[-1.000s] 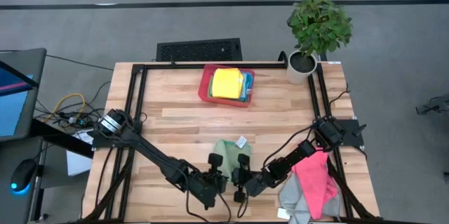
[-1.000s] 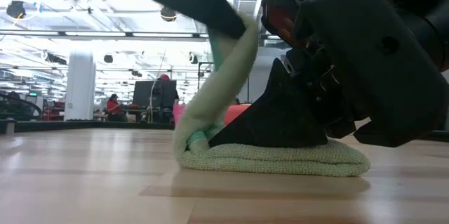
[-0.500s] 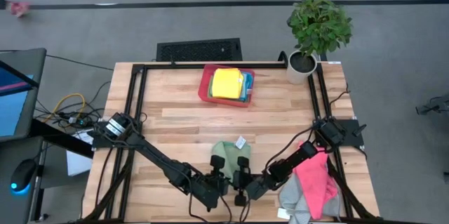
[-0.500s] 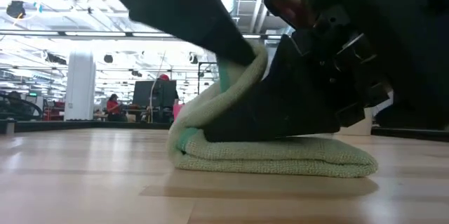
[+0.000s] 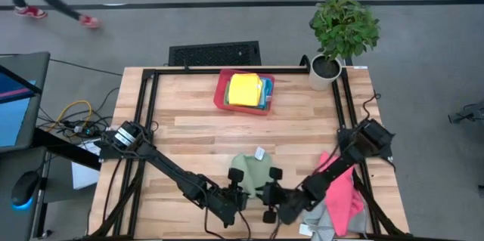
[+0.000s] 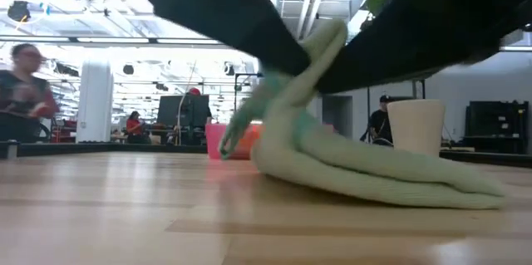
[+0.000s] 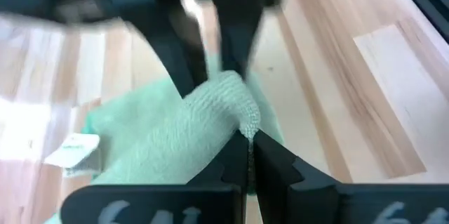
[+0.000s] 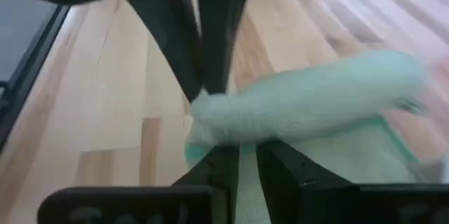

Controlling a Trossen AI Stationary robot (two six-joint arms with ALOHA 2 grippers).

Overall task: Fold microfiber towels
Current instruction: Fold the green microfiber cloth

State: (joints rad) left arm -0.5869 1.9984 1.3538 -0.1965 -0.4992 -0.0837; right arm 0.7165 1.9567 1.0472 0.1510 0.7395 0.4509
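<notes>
A green microfiber towel (image 5: 253, 168) lies near the table's near edge, its bulk flat on the wood and one fold raised into a ridge (image 6: 320, 53). My left gripper (image 7: 250, 155) is shut on that raised part. My right gripper (image 8: 247, 159) faces it from the other side, its fingers a little apart at the ridge; whether they touch the cloth I cannot tell. Pink and grey towels (image 5: 338, 196) hang over the near right corner. More folded towels, yellow on top (image 5: 243, 90), lie in the red tray (image 5: 221, 94). My left gripper pinches the green towel's raised folded edge (image 7: 247, 124) between its two shut fingers, coming slanting down from the table's left near side. The cloth rises to the fingers as a ridge, while the rest of the towel (image 6: 391, 178) lies on the table.
A potted plant (image 5: 342, 33) stands at the far right corner. A black frame (image 5: 147, 112) runs round the tabletop. Bare wood lies between the tray and the green towel. People show in the room beyond the table.
My right gripper has risen and opened a little, still at the towel's fold. The green towel, raised in a fold before, still stands as a ridge at my left gripper, and its lower part has spread out toward the right.
</notes>
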